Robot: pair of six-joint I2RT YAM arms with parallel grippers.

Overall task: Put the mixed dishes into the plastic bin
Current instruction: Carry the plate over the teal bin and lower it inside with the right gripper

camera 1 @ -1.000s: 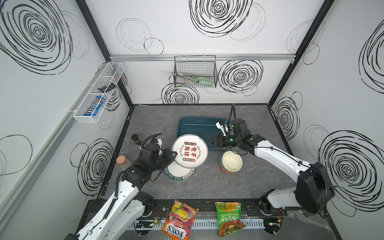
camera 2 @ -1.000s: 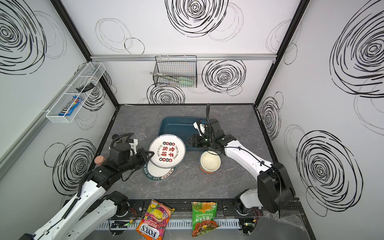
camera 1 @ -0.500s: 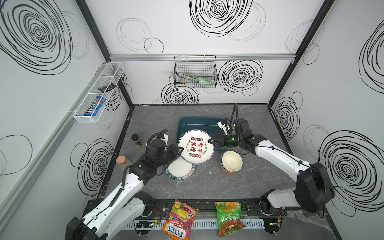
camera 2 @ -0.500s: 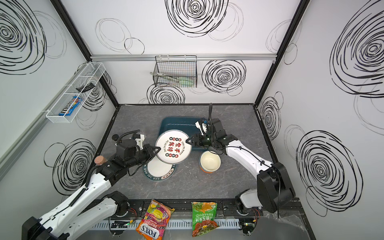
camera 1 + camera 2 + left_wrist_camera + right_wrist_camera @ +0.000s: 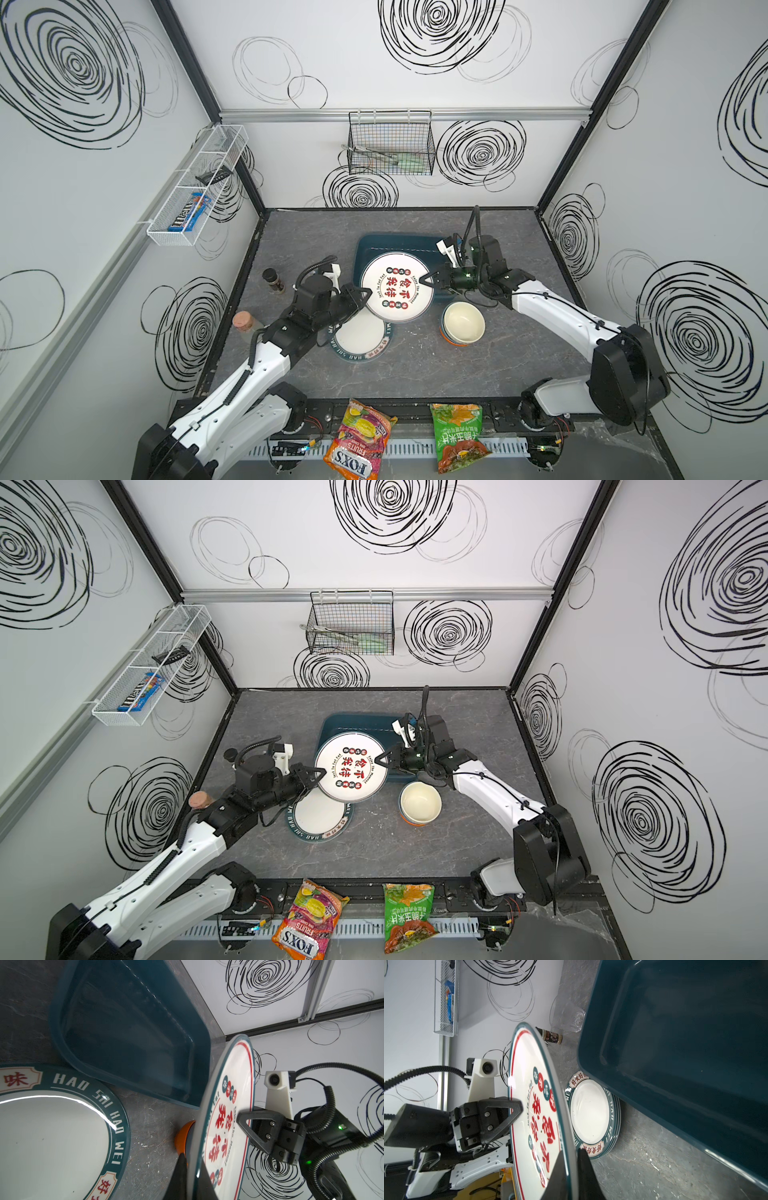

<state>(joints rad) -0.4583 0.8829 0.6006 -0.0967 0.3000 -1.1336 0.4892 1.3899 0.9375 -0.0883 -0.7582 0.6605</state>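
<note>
A white plate with red Chinese characters (image 5: 397, 286) (image 5: 349, 766) hangs level over the near-left corner of the dark teal plastic bin (image 5: 395, 240) (image 5: 357, 719). My left gripper (image 5: 365, 296) (image 5: 192, 1165) is shut on its left rim and my right gripper (image 5: 426, 279) (image 5: 570, 1153) is shut on its right rim. A stack of plates with a teal lettered rim (image 5: 359, 340) (image 5: 591, 1118) lies on the table below the left gripper. Nested bowls, cream on top (image 5: 463, 322) (image 5: 419, 802), stand to the right. A clear cup (image 5: 566, 1016) sits left of the bin. The bin's inside (image 5: 128, 1028) is bare.
A dark-capped spice jar (image 5: 273, 280) and a cork-topped jar (image 5: 243, 322) stand near the left wall. Two snack bags (image 5: 361, 444) (image 5: 457, 440) lie over the front edge. A black wire basket (image 5: 390, 143) and a white mesh basket (image 5: 195, 187) hang on the walls.
The left arm has carried the plate right and back, over the bin's corner. The right gripper, open a second ago, has shut on the plate's right rim.
</note>
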